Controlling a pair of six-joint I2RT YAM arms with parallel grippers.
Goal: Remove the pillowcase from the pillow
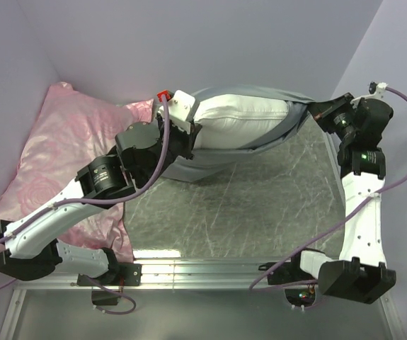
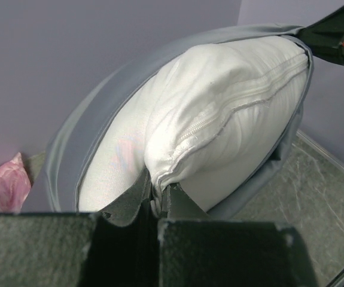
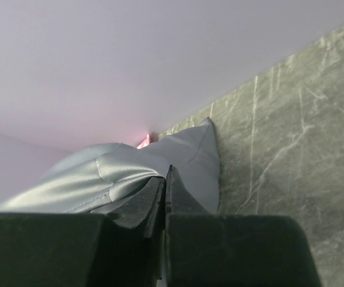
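The white pillow (image 1: 242, 117) is held up in the air near the back wall, half out of the grey pillowcase (image 1: 210, 164), which wraps its top, bottom and right end. My left gripper (image 1: 192, 133) is shut on the pillow's left end. In the left wrist view the left gripper (image 2: 158, 186) pinches the seamed edge of the pillow (image 2: 219, 113), with the pillowcase (image 2: 97, 122) peeled back around it. My right gripper (image 1: 318, 110) is at the pillowcase's right end. In the right wrist view the right gripper (image 3: 167, 173) is shut on a bunched fold of the pillowcase (image 3: 118, 173).
A shiny pink rose-patterned pillow (image 1: 54, 152) fills the left side under my left arm. The grey marbled tabletop (image 1: 260, 205) is boxed in by lilac walls at the back and both sides. A metal rail (image 1: 210, 269) runs along the near edge.
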